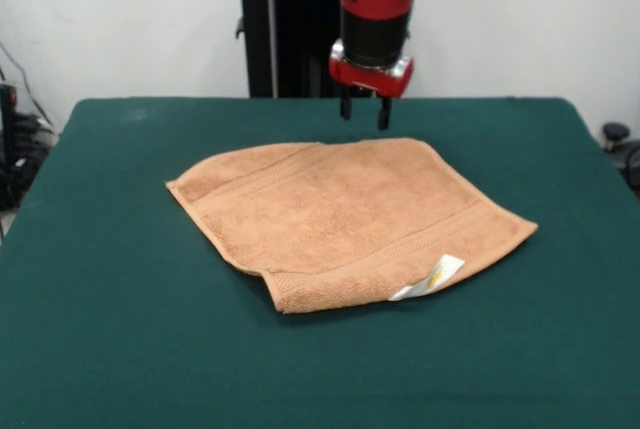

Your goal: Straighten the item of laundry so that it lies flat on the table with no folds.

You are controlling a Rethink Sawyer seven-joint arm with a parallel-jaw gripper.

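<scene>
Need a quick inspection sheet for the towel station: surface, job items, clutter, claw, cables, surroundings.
Surface: green table, cloth covered, bare apart from the towel.
Job items: tan towel lies mid-table, not flat; its near edge is folded over, with a white label showing at that fold.
Clutter: nothing seen.
Claw: claw hangs just past the towel's far edge, fingers apart, holding nothing, not touching the towel.
Cables: cables run down the wall at the left, off the table.
Surroundings: white wall behind; dark gear at the left edge and a black knob at the right, too small to identify.
</scene>
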